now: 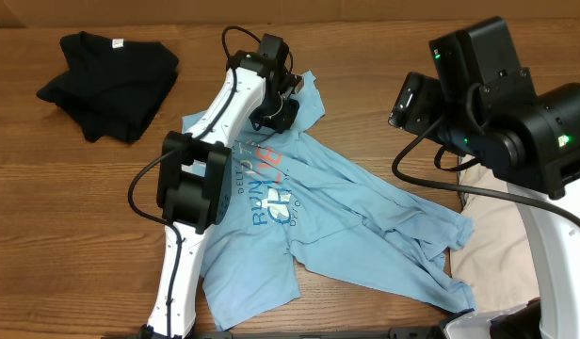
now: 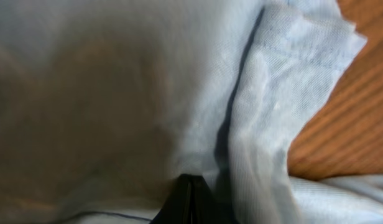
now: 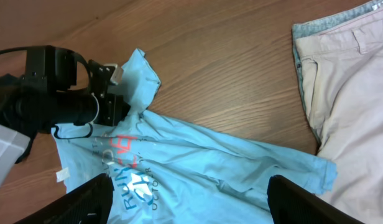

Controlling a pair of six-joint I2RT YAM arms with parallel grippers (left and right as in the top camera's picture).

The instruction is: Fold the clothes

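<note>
Lying crumpled across the middle of the wooden surface (image 1: 365, 38), the light blue T-shirt (image 1: 346, 217) has its lettering face up. The left jaws sit at its far edge by a sleeve, closed on a pinch of cloth that stands bunched above the rest; the wrist view shows only fabric pressed around the dark tips. The right jaws hang wide open and empty above the T-shirt's right side. A black garment (image 1: 106, 80) lies well apart at far left; beige shorts (image 1: 497, 235) lie just beside the T-shirt at right.
</note>
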